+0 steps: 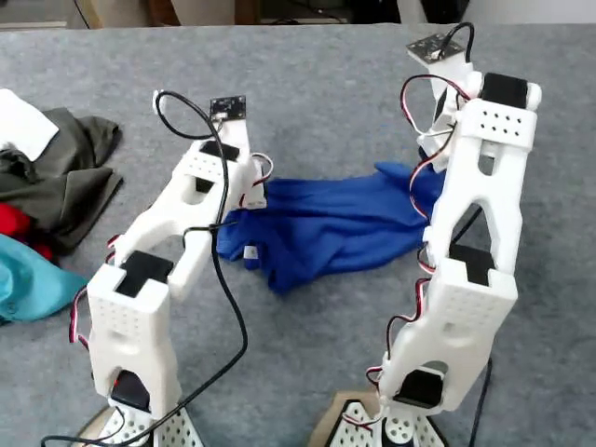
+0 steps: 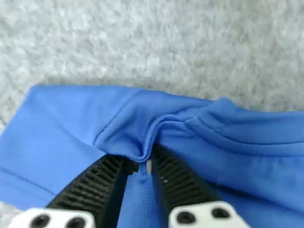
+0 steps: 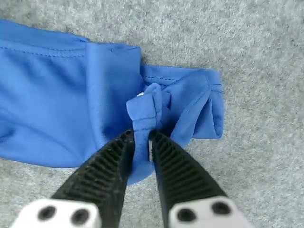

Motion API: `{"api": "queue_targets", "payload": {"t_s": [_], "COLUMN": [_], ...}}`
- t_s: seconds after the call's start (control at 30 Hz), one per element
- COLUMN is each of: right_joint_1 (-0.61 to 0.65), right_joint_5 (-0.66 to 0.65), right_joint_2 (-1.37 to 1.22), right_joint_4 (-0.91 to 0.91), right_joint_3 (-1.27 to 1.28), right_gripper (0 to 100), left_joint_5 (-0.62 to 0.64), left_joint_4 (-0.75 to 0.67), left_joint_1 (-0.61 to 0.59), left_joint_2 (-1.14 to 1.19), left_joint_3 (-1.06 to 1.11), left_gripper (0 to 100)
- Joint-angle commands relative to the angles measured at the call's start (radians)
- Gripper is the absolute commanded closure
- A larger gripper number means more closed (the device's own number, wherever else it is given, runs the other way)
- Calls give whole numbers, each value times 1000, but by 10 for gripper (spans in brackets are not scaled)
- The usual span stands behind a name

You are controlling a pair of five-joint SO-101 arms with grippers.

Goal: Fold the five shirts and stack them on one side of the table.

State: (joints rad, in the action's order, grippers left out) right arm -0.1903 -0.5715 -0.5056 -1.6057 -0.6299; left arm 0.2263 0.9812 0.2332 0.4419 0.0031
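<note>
Where its two black fingers come together, the left gripper (image 2: pixel 140 166) pinches a small fold of the blue shirt (image 2: pixel 71 123). The cloth puckers up right at the tips. The right gripper (image 3: pixel 141 137) is clamped on the same shirt. A thin, rolled-up bit of blue cloth is squeezed between its bumpy fingers (image 3: pixel 109 161) and pokes out past them in a little knob.

Seen from above, the blue shirt (image 1: pixel 326 223) lies bunched and wrinkled in the middle of the fuzzy grey table (image 1: pixel 326 93). It is not folded. The white left arm (image 1: pixel 177 251) comes down on one end of it, and the white right arm (image 1: pixel 475 233) comes down on the other end. A tiny white tag (image 1: pixel 250 252) shows on the shirt near the left arm.

Well apart from the blue shirt, past the left arm at the table's edge, more clothes sit in a loose pile. There is a dark shirt (image 1: pixel 70 177), a red shirt (image 1: pixel 14 222), a teal shirt (image 1: pixel 28 279) and a white cloth (image 1: pixel 23 121). They touch each other, all crumpled.
</note>
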Motion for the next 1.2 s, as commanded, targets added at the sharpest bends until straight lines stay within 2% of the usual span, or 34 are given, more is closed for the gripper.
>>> {"api": "queue_targets", "payload": {"t_s": [0.0, 0.2, 0.47, 0.6, 0.93, 1.07, 1.17], "right_joint_1": [-16, 36, 222, 332, 685, 779, 792], "right_joint_5": [-5, -2, 130, 167, 238, 238, 238], "right_joint_2": [84, 85, 77, 77, 77, 77, 74], "right_joint_4": [15, 12, 18, 63, 232, 258, 245], "right_joint_3": [-2, -12, -234, -386, -607, -622, -611], "right_gripper": [994, 994, 993, 993, 993, 993, 993], "left_joint_5": [0, -5, -144, -157, -224, -221, -218], "left_joint_4": [101, 413, 614, 649, 647, 675, 755], "left_joint_1": [-3, -25, -38, -112, -542, -589, -537], "left_joint_2": [-19, -163, -450, -611, -805, -854, -895], "left_joint_3": [-109, -353, -600, -740, -1077, -1171, -1171], "left_gripper": [981, 981, 981, 981, 981, 981, 981]}}
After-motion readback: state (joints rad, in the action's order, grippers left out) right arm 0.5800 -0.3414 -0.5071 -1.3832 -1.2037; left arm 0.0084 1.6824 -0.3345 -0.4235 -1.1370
